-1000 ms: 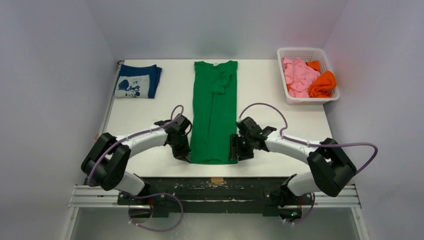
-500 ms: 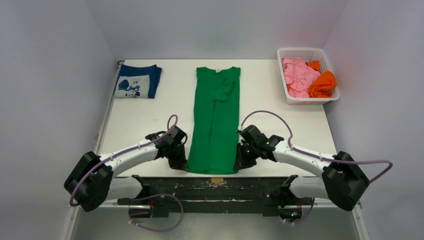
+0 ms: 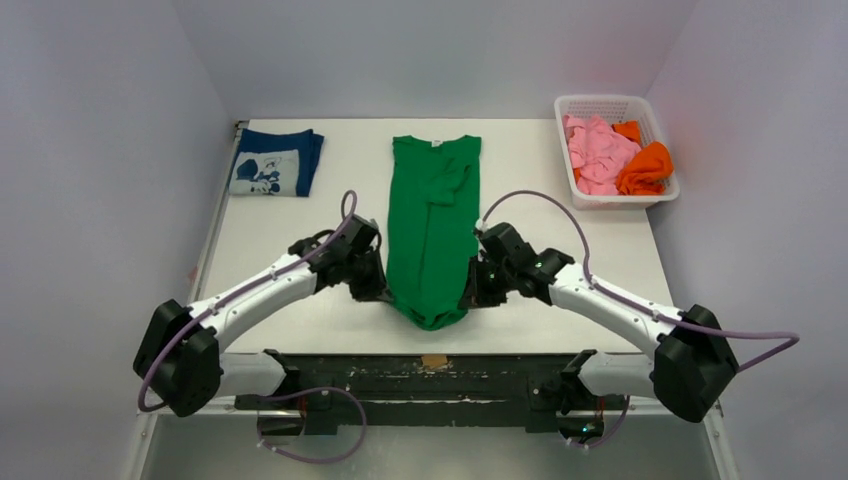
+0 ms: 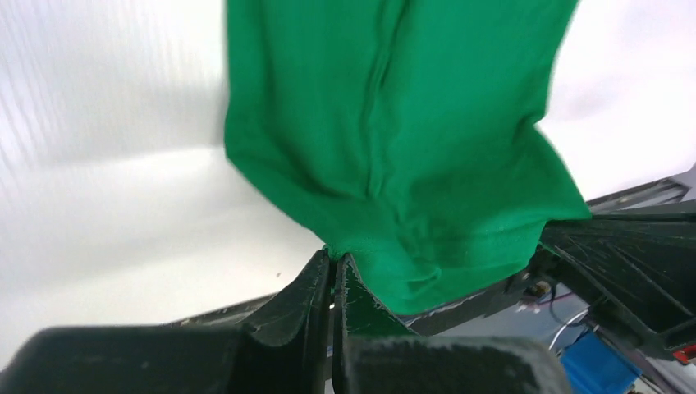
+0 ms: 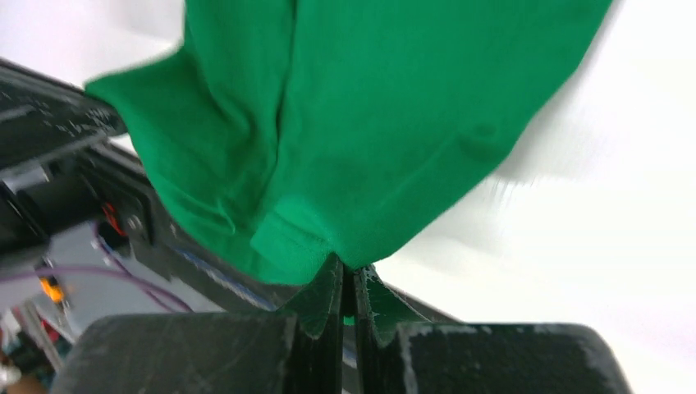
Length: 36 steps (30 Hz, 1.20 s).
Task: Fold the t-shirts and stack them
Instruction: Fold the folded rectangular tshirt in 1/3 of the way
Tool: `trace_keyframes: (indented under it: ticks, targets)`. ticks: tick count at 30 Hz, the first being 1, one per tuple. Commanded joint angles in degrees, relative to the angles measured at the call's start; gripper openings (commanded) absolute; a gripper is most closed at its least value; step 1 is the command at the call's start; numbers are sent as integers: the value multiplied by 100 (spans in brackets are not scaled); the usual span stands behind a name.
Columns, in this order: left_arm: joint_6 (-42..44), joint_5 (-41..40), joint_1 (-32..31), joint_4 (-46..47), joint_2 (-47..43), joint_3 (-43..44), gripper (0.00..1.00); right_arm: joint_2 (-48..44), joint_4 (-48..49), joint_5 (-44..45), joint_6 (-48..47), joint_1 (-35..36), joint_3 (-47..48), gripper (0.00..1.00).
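The green t-shirt (image 3: pixel 433 230) runs lengthwise down the middle of the table (image 3: pixel 560 260), collar toward the far edge, hem toward the near edge. It is narrowed into a long strip, with a rumpled sleeve lying on its upper right part. The collar end lies flat. At the hem end the cloth bunches and sags in a rounded droop between my two grips.

My left gripper (image 4: pixel 332 263) has its jaws pressed together on the left hem corner, with only a thin edge of green cloth between the tips. My right gripper (image 5: pixel 349 271) is clamped the same way on the right hem corner, where the stitched hem folds over just above the fingertips. Both arms reach in from the near edge, one on each side of the shirt.

Further out, a folded navy t-shirt (image 3: pixel 275 162) with a white cartoon print lies at the far left corner. At the far right corner a white basket (image 3: pixel 600 103) holds a crumpled pink t-shirt (image 3: pixel 595 150) and an orange one (image 3: pixel 648 168).
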Motion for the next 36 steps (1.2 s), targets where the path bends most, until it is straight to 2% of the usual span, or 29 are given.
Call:
trace_keyframes:
  ticks: [1, 6, 14, 19, 25, 31, 33, 36]
  targets:
    - [464, -251, 278, 172, 463, 973, 0, 232, 234, 415, -179, -537, 649, 0]
    - [819, -316, 716, -170, 1491, 2241, 0, 984, 609, 406, -324, -1143, 1365, 0]
    - [1151, -208, 1408, -439, 2879, 3683, 0, 2319, 700, 449, -499, -1837, 2632, 0]
    - [1336, -144, 1571, -495, 3605, 4452, 0, 3028, 623, 430, -641, -2089, 3277, 0]
    - [1473, 92, 1689, -544, 4359, 5286, 0, 3460, 691, 649, -705, -2251, 3668, 0]
    - [1559, 54, 1780, -646, 4805, 5736, 0, 3946, 843, 460, -780, -2402, 3962, 0]
    - [1587, 104, 1804, -646, 4960, 5888, 0, 4052, 858, 499, -777, -2445, 4067, 2]
    - [1619, 115, 1834, -843, 5305, 6282, 4, 4185, 971, 499, -727, -2517, 4175, 12]
